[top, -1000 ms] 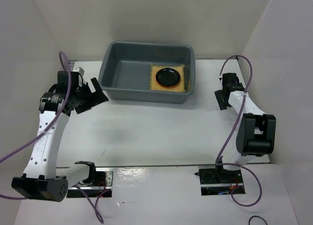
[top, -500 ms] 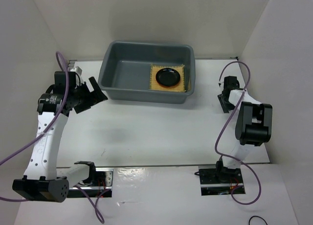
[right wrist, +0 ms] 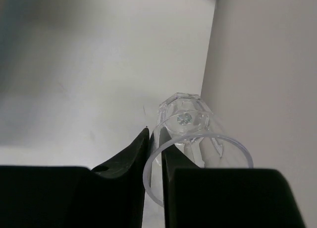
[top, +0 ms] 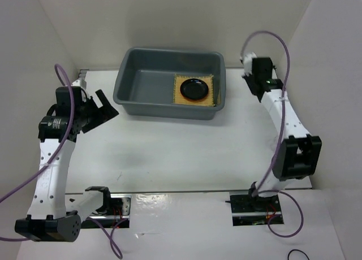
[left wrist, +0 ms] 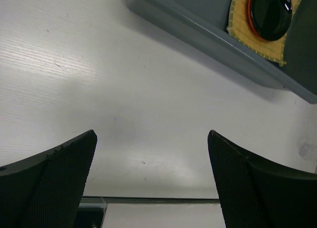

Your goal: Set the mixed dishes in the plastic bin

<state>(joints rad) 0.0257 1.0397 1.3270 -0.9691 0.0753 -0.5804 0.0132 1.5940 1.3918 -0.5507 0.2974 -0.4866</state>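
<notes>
At far-right rear of the surface (top: 181, 152), right of the bin (top: 164, 108), the right tool (right wrist: 155, 142) is clamping the glass cup (right wrist: 190, 124) by its rim: one finger is sitting inside the mouth, the other outside, w/ the clear wall pinched between them. Per right wrist view, the cup is pointing base-first away from the tool, toward the corner where the surface is meeting the side wall (right wrist: 267, 64). Whether the cup is resting on the surface or hanging clear of it: hanging clear.

Left tool (top: 107, 108) is hovering over the surface left of the bin, fingers spread wide apart, gripping nothing. Left wrist view is showing bare surface between the fingers and the bin's near wall beyond.

Bin contents, right half: mat (top: 176, 97) is lying flat on the floor of the bin; orange plate (left wrist: 249, 17) is sitting on the mat; black plate (top: 195, 89) is nesting on the orange plate, leaving only an orange edge showing.
</notes>
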